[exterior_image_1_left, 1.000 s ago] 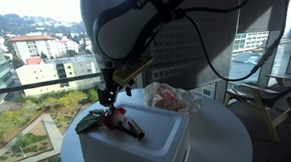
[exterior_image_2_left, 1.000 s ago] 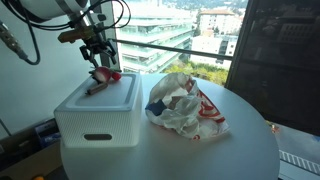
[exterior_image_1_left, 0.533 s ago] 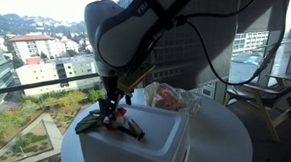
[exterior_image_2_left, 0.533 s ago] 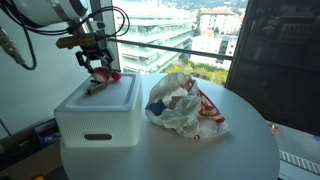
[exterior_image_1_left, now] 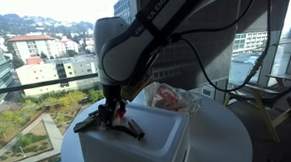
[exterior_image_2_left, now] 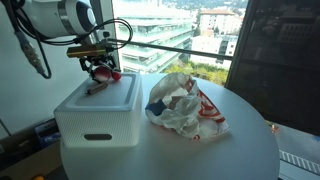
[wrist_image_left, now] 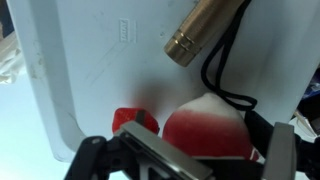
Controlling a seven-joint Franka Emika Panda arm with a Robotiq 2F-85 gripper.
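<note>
A red and white object lies on the lid of a white box, which also shows in an exterior view. A black cable and a brass cylinder lie beside it, with a small red piece to its left. My gripper is down on the lid, its jaws spread wide on either side of the red and white object. It shows in both exterior views. I cannot see the fingers pressing on the object.
A crumpled plastic bag with red and blue print lies on the round white table next to the box; it also shows in an exterior view. Windows and a railing stand right behind the table. A chair stands to the side.
The gripper has come down a little onto the box lid over the red and white object. The box and the bag have not moved.
</note>
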